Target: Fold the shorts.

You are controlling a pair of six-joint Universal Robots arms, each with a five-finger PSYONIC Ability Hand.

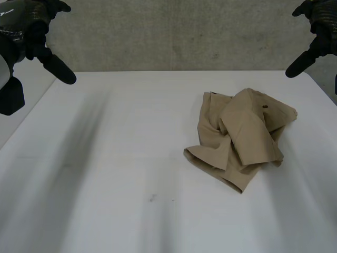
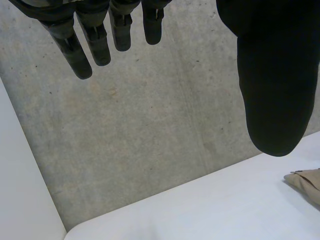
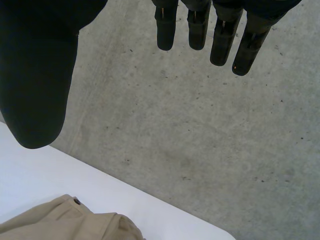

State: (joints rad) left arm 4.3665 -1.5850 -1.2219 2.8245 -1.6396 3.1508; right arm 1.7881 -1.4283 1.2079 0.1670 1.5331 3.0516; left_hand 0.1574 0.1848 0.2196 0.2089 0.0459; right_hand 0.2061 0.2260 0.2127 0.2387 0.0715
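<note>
Left hand (image 1: 37, 37) hangs up clear of the table (image 1: 105, 168), fingers straight and spread, holding nothing. Shorts (image 1: 239, 139) lie crumpled in a heap well apart from it, nearer the right hand (image 1: 316, 31), which is equally slack and empty. Risk, as I judge it: pinching a buried layer instead of a true edge would drag the whole heap. Head view gives the full tangle of flaps; each wrist view catches an edge beyond its thumb, folds hidden.

White table (image 1: 131, 158), small dark speck (image 1: 152, 198) on its near part, grey concrete surface (image 1: 174, 37) beyond its far edge
</note>
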